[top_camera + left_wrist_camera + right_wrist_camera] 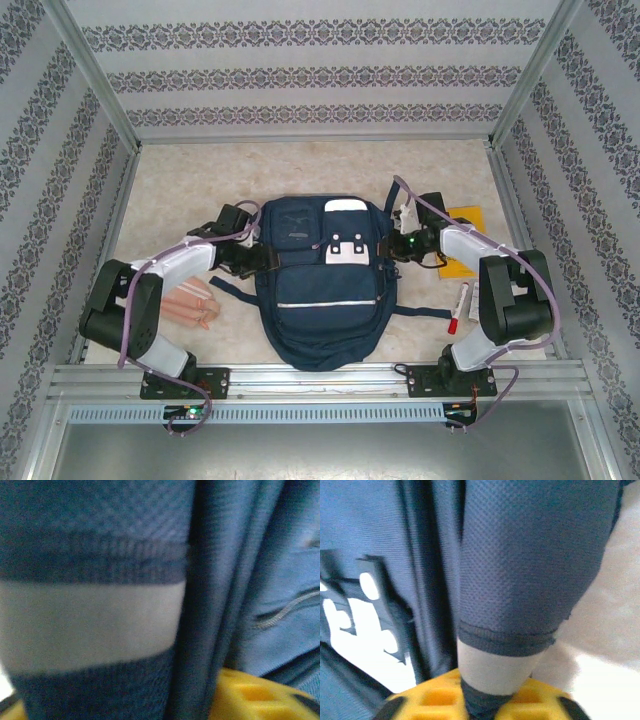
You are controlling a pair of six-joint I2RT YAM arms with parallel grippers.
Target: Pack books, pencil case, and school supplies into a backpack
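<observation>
While the navy backpack (320, 310) lay flat in the middle of the worktop (300, 175), the right tool (393, 247) pinched its mesh strap (510, 580) between yellow fingers (425, 697). The left tool (250, 255) sat at the bag's other side, its grip impossible to judge. The peach pencil case (188, 303) lay left of the bag; the yellow paperback (466, 216) and red-capped marker (459, 305) lay right.

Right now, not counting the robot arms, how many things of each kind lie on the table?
Backpack, navy blue: 1
Book, yellow: 1
Pencil case, peach-pink: 1
Marker pen, red cap: 1
Item, white: 1
Total: 5
</observation>
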